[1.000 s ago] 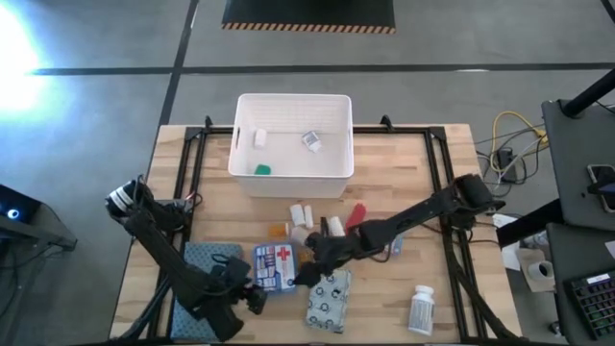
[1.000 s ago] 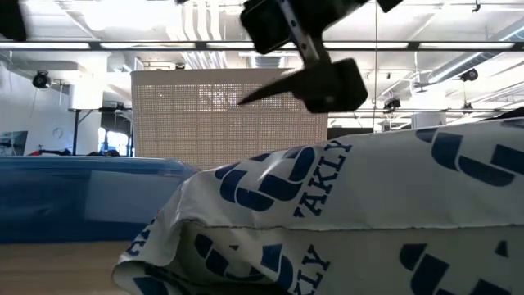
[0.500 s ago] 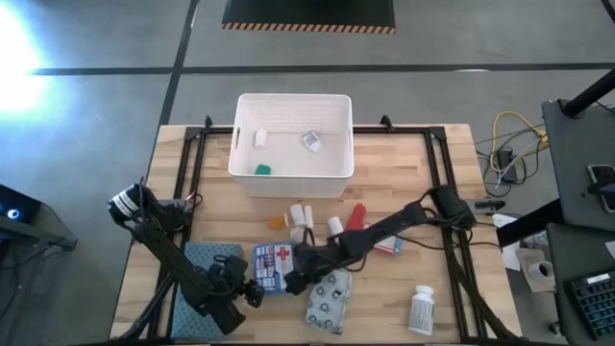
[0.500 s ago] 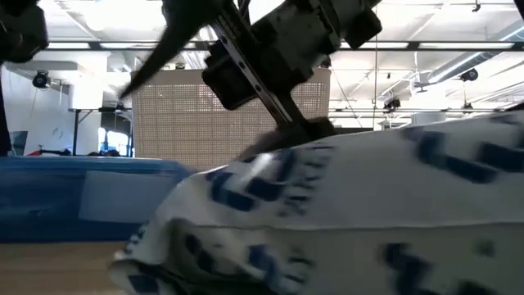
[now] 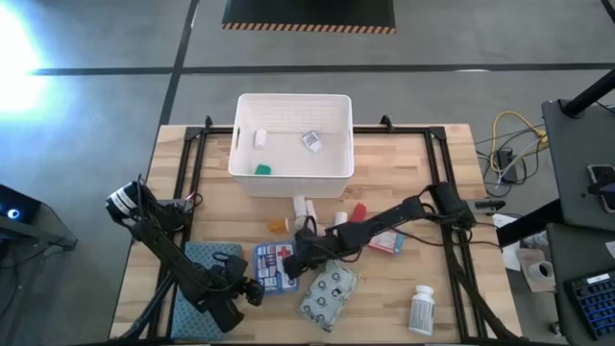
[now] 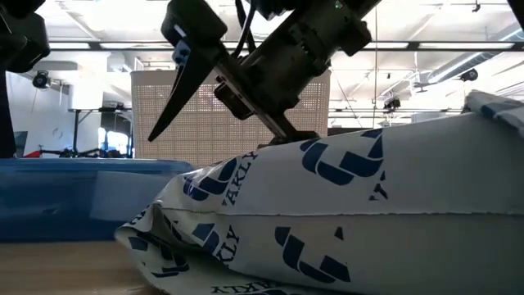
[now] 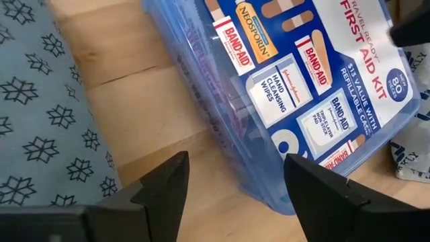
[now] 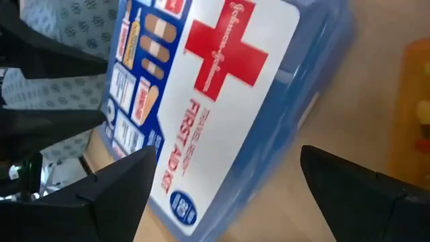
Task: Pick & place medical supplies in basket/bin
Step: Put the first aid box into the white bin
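At the table's near left, the left gripper [image 5: 252, 291] is held low with its fingers [image 7: 164, 185] spread apart, over the edge of the blue-grey folded cloth [image 5: 197, 264] and just beside the first-aid pouch [image 5: 274, 267]. In the left wrist view the pouch [image 7: 295, 101] is seen lying on the wood just ahead of the parted fingers, not between them, with the cloth [image 7: 47, 107] alongside.

Further right, the right gripper [image 5: 300, 258] is positioned at the pouch's right edge, its fingers [image 8: 121, 181] wide open and nothing clasped; the red cross face of the pouch [image 8: 222, 87] fills that wrist view between the two fingers. The patterned packet [image 5: 327, 293] is found just beside and nearer than this gripper, and in the low view it [image 6: 344, 213] blocks most of the table, which the high view shows plainly. One open finger [image 6: 184, 90] is seen above it there.

The white bin [image 5: 293, 178] stands at the far middle, well apart from both grippers, with three small items inside. A white bottle [image 5: 421, 309] lies near the right corner.
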`<state>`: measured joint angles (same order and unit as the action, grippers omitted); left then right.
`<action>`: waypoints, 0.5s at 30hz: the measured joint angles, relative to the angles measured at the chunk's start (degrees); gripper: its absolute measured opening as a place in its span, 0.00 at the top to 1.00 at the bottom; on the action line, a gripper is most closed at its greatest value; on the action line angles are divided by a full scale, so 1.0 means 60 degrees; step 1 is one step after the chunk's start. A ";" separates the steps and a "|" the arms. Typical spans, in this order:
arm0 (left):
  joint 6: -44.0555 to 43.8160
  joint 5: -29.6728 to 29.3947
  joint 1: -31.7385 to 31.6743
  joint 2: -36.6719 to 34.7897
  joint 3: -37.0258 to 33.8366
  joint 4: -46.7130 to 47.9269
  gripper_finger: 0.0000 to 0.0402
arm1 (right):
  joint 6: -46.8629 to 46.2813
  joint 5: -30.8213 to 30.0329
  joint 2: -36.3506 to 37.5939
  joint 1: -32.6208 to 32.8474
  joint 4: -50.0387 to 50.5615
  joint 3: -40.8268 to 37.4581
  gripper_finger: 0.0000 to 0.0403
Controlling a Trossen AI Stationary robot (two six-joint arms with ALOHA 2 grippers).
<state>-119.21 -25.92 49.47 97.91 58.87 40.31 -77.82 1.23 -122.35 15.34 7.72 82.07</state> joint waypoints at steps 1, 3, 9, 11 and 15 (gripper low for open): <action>0.0079 -0.0110 0.0003 0.0010 0.0018 -0.0005 0.45 | -0.0004 0.0005 -0.0071 -0.0024 -0.0112 0.0010 0.11; 0.0255 -0.0275 -0.0023 0.0018 0.0011 -0.0135 0.45 | 0.0000 0.0068 -0.0178 -0.0052 -0.0391 0.0024 0.11; 0.0699 -0.0361 -0.0091 0.0022 -0.0007 -0.0452 0.45 | 0.0592 0.0152 -0.0225 -0.0090 -0.0807 0.0017 0.11; 0.0813 -0.0531 -0.0108 0.0037 -0.0005 -0.0486 0.45 | 0.1103 0.0266 -0.0239 -0.0092 -0.1023 0.0115 0.11; 0.0945 -0.0477 -0.0095 0.0016 -0.0005 -0.0459 0.45 | 0.1772 0.0511 -0.0218 -0.0095 -0.0847 0.0483 0.11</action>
<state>-113.54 -28.78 48.90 98.00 58.84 37.56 -67.19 4.30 -123.66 14.76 2.64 84.97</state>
